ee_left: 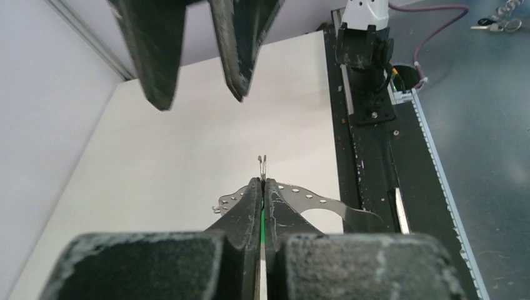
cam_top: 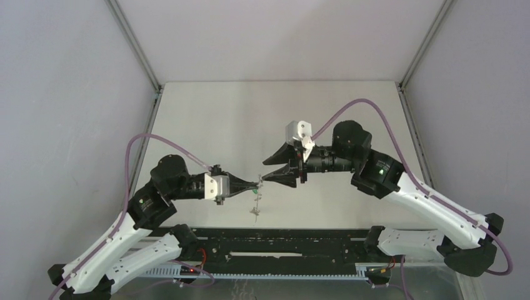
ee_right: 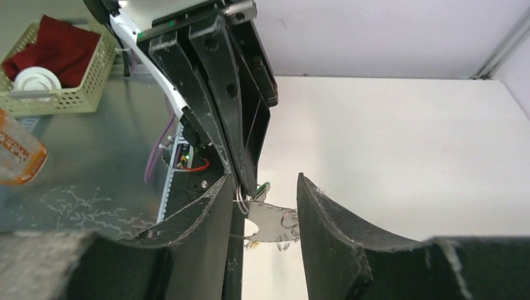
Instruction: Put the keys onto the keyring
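Note:
My left gripper point(cam_top: 256, 185) is shut on the green-headed key point(ee_left: 263, 220), a green strip showing between its pads. A small wire loop point(ee_left: 263, 165) sticks out past the fingertips. The flat grey keyring point(ee_left: 312, 201) hangs just below and behind the left fingertips, above the table; it also shows in the top view point(cam_top: 255, 204) and the right wrist view point(ee_right: 270, 223). My right gripper point(cam_top: 273, 169) is open, its jaws apart just above the left fingertips. A small yellowish piece point(ee_right: 252, 244) hangs under the keyring; I cannot tell whether it is the other key.
A black rail point(cam_top: 281, 245) runs along the near table edge between the arm bases. Off the table, a plastic basket point(ee_right: 59, 94) with a red cloth, an orange bottle point(ee_right: 15, 156), and a spare bunch of keys point(ee_left: 497, 22) lie on the metal bench.

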{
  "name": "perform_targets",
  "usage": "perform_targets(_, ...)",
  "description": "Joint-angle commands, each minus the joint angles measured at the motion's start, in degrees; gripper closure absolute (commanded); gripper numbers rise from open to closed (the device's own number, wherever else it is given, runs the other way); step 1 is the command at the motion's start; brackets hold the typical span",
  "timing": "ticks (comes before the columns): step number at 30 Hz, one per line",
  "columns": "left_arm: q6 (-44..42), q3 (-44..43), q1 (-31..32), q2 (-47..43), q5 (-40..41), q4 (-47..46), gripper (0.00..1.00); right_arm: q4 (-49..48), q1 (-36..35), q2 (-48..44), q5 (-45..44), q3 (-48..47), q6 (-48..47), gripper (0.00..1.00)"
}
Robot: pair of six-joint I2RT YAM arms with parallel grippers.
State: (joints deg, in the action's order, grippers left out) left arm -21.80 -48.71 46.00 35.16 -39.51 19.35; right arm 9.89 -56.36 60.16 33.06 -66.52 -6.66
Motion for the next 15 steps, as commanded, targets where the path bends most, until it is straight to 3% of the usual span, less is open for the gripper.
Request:
perform_targets(1, -4.7, -5.4, 0.2, 2.0, 1.7, 5.2, 1.0, 25.4, -1.0, 6.2, -2.5, -12.2, -10.7, 0.5)
perform_targets(6, -6.1, -7.0, 0.2, 3.4, 2.3, 7.4, 1.0, 37.4, -4.5, 12.5, -6.1, -22.0, -17.0, 0.5)
perform_targets(15, -6.7, -7.4, 0.2, 3.6, 0.8, 8.2, 1.0, 40.4, -8.0, 16.8, -9.3, -28.5, -21.9, 0.58)
